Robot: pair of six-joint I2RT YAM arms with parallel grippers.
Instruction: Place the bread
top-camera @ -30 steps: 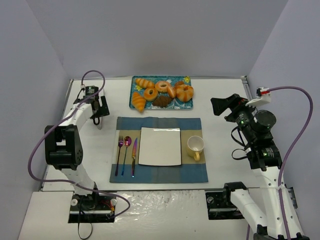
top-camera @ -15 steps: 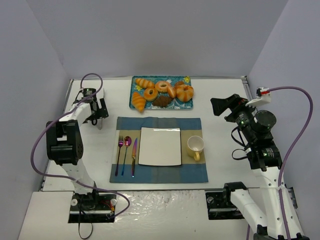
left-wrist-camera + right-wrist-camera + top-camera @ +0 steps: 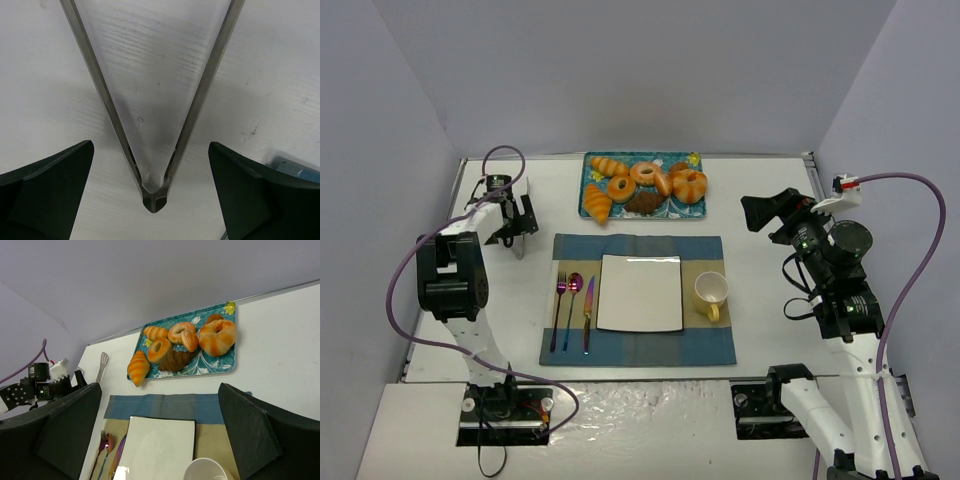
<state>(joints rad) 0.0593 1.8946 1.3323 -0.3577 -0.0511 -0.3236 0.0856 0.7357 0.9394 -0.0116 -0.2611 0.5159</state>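
Since a second ago the left arm's elbow has swung in toward the mat, and the left gripper has shifted slightly toward 7 o'clock. Its fingers stand wide apart on either side of the tongs, gripping nothing. The right gripper has not moved and is spread wide and empty. The bread lies at the tray's 8 o'clock corner, its tip over the rim. A strip of bare table separates the tray from the placemat, and the plate is bare. The table's left edge is near the left gripper, at its 9 o'clock.
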